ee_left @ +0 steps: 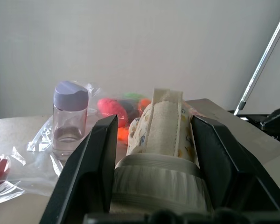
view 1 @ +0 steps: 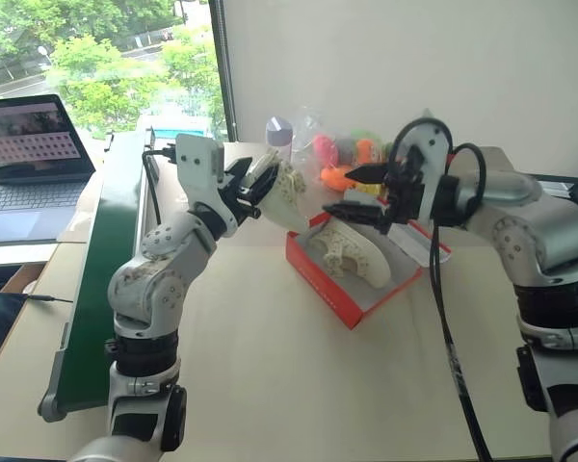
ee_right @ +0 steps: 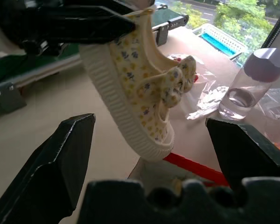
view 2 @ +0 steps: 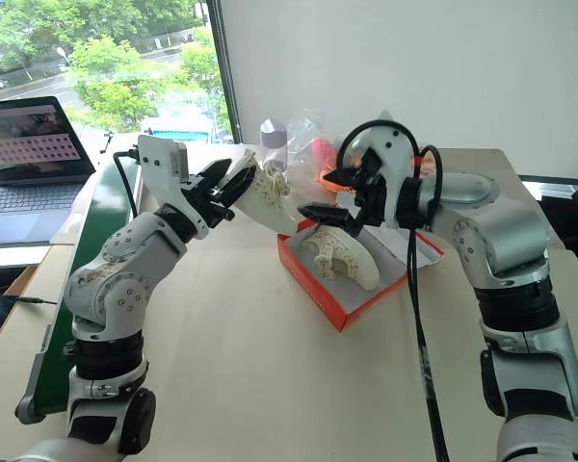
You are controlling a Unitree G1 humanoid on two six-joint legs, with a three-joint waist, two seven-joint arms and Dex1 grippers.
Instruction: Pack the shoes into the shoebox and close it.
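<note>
Beige table [view 1: 270,366], cream floral-print shoe [view 2: 268,197] pinched in left pincer [view 2: 233,189], right pincer [view 2: 332,197] wide open, empty.

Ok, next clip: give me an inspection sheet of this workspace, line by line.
Surface: beige table, mostly bare in front.
Job's things: red shoebox open, one cream shoe lying inside; second shoe held in the air.
Clutter: clear bottle with lilac cap; plastic bag of colourful toys behind the box.
Grippers: left gripper shut on the second shoe; right gripper open over the box.
Cables: black cable hanging along the right arm.
Surroundings: green board, laptop, window with trees.
</note>
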